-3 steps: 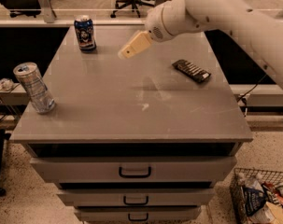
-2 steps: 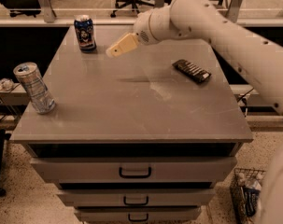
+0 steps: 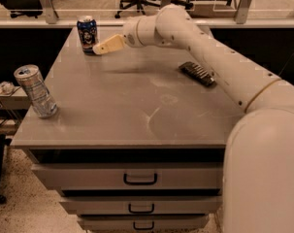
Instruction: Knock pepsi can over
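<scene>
The pepsi can (image 3: 87, 34), dark blue with a silver top, stands upright at the far left corner of the grey cabinet top (image 3: 132, 106). My gripper (image 3: 99, 48) reaches in from the right on a long white arm. Its pale fingertips sit right beside the can's lower right side, touching it or nearly so.
A silver-grey can (image 3: 36, 91) stands tilted near the left front edge of the cabinet top. A dark flat remote-like object (image 3: 197, 74) lies at the right, under my arm. Drawers (image 3: 139, 177) face the front. Office chairs stand behind a rail at the back.
My arm has swung left across the cabinet top, bringing the gripper from the middle back up to the pepsi can. The can still stands upright.
</scene>
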You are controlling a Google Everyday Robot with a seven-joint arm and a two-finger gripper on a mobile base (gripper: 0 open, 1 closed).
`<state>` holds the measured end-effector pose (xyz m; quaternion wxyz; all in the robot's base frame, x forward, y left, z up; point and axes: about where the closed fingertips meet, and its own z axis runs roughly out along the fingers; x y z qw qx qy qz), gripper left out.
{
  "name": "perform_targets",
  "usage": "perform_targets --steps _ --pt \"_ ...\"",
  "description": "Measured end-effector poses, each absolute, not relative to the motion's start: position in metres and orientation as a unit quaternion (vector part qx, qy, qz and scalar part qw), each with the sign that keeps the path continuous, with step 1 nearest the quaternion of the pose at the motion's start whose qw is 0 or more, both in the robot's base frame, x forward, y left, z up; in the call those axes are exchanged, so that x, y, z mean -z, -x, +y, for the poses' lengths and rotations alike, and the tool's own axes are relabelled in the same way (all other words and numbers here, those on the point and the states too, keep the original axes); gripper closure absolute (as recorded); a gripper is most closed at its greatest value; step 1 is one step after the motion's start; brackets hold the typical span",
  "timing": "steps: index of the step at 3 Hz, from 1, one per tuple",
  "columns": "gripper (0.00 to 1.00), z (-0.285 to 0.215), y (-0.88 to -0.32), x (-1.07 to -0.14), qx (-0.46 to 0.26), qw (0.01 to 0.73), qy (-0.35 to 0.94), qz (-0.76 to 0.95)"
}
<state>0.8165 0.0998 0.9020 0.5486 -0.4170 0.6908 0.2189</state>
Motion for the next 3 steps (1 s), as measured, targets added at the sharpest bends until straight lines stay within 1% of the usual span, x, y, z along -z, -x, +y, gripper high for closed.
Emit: perform_targets --steps 1,3 --pt "0.00 0.132 -0.835 -0.905 -0.244 0.557 0.412 0.679" --pt "0.00 0.186 -0.849 -0.903 -0.277 0.549 0.413 0.672"
